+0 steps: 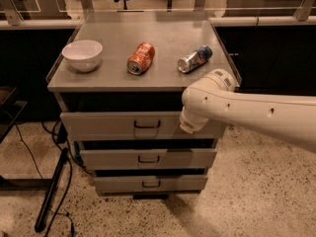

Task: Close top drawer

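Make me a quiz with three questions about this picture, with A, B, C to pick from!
1. Where is the white bowl?
A: on the cabinet top, left of the orange can
B: on the floor
C: on a chair

2. How many cans lie on the cabinet top?
A: one
B: two
C: four

3. How is the top drawer?
A: pushed fully in
B: pulled partly out
C: taken off

Answers:
1 A, the bowl sits at the left end of the top.
2 B, there is the orange can and the blue and silver can.
3 B, a dark gap shows behind the drawer's front; the robot's claw is at the right part of that front.
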You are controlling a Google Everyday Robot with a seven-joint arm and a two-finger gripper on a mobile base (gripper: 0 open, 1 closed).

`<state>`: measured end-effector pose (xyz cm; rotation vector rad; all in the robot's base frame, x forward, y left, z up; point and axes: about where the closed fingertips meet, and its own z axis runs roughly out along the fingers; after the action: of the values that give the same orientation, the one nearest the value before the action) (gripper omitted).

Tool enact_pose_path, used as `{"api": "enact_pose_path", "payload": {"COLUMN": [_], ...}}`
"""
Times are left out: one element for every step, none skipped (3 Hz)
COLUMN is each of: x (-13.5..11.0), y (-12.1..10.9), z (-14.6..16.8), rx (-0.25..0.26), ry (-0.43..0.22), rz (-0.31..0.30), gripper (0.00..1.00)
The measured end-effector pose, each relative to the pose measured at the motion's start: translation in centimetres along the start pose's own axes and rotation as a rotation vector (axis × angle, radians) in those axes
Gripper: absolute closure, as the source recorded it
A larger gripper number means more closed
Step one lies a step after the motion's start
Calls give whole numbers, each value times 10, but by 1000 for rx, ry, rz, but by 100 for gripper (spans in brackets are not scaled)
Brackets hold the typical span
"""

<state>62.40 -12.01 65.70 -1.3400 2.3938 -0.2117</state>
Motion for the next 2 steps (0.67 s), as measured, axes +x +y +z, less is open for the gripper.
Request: {"api": "enact_pose_path", "payload": {"x": [0,0], "y": [0,0], "z": [0,0], "rx": [0,0], "ry": [0,0], "rz": [0,0], "gripper": [75,52]}}
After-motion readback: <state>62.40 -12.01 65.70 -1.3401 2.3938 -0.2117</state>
